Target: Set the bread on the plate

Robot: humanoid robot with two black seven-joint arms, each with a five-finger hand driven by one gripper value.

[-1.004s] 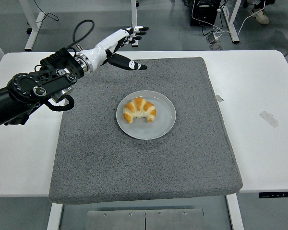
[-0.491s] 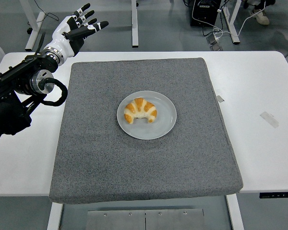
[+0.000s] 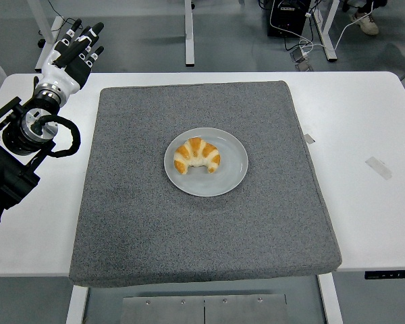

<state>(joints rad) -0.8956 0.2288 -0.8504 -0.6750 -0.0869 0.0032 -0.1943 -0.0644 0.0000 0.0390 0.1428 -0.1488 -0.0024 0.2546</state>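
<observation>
Bread lies on the plate, a bit left of the plate's middle. It is a golden, curved roll with its two ends pointing toward the table's near edge. The plate sits in the middle of the gray mat. The mat lies on the white table. The left hand is off the mat, past its far left corner. Its fingers are spread apart and hold nothing.
</observation>
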